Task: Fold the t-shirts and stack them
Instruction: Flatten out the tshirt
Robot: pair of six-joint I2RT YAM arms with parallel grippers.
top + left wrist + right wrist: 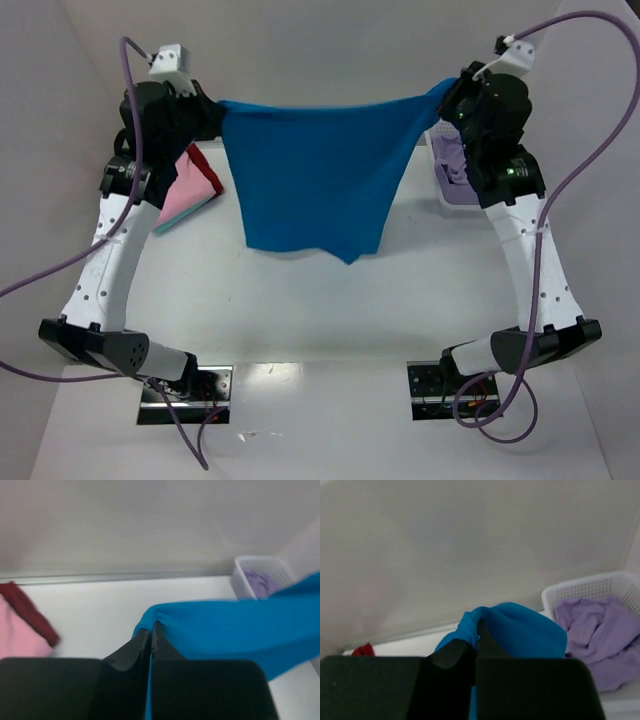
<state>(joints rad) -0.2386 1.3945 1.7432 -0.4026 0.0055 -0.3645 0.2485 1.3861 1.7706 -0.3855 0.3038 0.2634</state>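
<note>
To the left of the left gripper's fingers and below them, a pale pink folded cloth t-shirt lies on the white table. A dark red cloth t-shirt touches its far edge; in the left wrist view both sit at the left margin, well apart from the fingertips.

The left gripper is raised above the table. Its black fingers are pinched together on one corner of the bright blue cloth t-shirt — the cloth bunches right at the tips and no gap shows between them.

From there the shirt spans across to the other arm's fingers, its top edge sagging slightly. The rest hangs in a rough triangle whose lowest point drops between the two arms. Whether that point touches the table cannot be told.

The right gripper is held at about the same height, its fingers clamped on the opposite corner, with blue cloth wadded around the tips.

Beyond these fingers and to their right stands a white plastic mesh basket — inside it lies a crumpled lavender cloth t-shirt.
</note>
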